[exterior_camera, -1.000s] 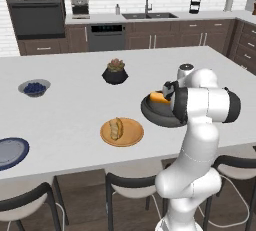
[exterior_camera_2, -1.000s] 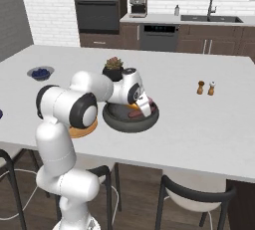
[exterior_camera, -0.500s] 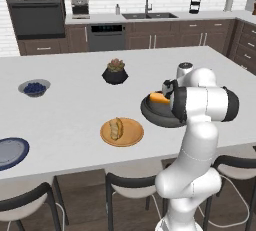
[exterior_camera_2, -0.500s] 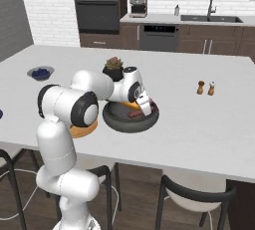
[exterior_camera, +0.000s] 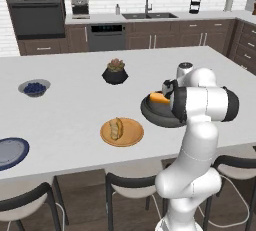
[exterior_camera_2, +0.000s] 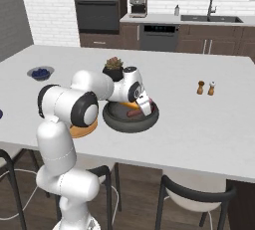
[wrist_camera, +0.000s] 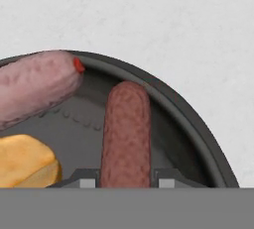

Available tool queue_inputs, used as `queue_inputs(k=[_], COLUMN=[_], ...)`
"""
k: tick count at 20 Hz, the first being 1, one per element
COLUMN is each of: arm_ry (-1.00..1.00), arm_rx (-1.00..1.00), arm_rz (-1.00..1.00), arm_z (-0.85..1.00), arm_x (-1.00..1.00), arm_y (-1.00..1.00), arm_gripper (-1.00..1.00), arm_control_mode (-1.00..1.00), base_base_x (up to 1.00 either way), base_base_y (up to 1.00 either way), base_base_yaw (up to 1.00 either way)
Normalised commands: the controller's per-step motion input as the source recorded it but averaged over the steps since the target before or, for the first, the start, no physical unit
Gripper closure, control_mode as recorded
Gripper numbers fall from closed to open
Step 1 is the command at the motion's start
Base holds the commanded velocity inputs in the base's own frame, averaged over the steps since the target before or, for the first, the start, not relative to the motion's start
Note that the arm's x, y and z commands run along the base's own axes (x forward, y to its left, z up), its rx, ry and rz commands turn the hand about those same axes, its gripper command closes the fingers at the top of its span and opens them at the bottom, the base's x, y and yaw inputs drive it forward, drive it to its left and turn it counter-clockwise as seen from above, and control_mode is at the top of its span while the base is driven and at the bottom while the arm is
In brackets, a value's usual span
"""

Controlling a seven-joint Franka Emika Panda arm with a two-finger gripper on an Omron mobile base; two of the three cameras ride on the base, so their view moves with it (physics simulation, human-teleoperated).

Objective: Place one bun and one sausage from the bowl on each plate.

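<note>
My gripper (wrist_camera: pixel 126 181) reaches down into the dark bowl (wrist_camera: pixel 188 114), which sits near the counter's front edge (exterior_camera: pixel 150 114) (exterior_camera_2: pixel 124 125). Its two fingertips (wrist_camera: pixel 84 178) press against the sides of a brown sausage (wrist_camera: pixel 126 134) lying on the bowl's floor. A paler pink sausage (wrist_camera: pixel 34 86) and a golden bun (wrist_camera: pixel 25 166) lie beside it. The orange plate (exterior_camera: pixel 132 135), left of the bowl, carries a bun (exterior_camera: pixel 116 128). Far off at the counter's left edge sits the blue plate (exterior_camera: pixel 10 152).
A black plant pot (exterior_camera: pixel 115 72) stands behind the bowl. A small bowl of blueberries (exterior_camera: pixel 34 88) is at the far left. Salt and pepper shakers (exterior_camera_2: pixel 205 87) stand to the right. Stools line the counter's near side.
The fingers have drawn in from wide open onto the brown sausage. The arm has hardly moved.
</note>
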Motion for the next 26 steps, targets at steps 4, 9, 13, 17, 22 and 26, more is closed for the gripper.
queue_inputs(k=[4, 9, 13, 17, 22, 26], arm_ry=[0.00, 0.05, 0.02, 0.00, 0.00, -0.04], arm_rx=[0.00, 0.00, 0.00, 0.00, 0.00, 0.00], arm_rz=[0.00, 0.00, 0.00, -0.01, -0.03, 0.00], arm_z=[0.00, -0.49, -0.23, 0.50, 0.71, 0.74], arm_x=[0.00, 0.00, -0.09, -0.52, -0.83, -1.00], arm_y=[0.00, 0.00, -0.04, -0.03, 0.00, 0.32], arm_gripper=[1.00, 1.00, 1.00, 1.00, 1.00, 1.00], arm_control_mode=[-1.00, -1.00, -1.00, -1.00, -1.00, -1.00], base_base_x=[0.00, 0.00, 0.00, 0.00, 0.00, 0.00], base_base_y=[0.00, 0.00, 0.00, 0.00, 0.00, 0.00], base_base_yaw=[0.00, 0.00, 0.00, 0.00, 0.00, 0.00])
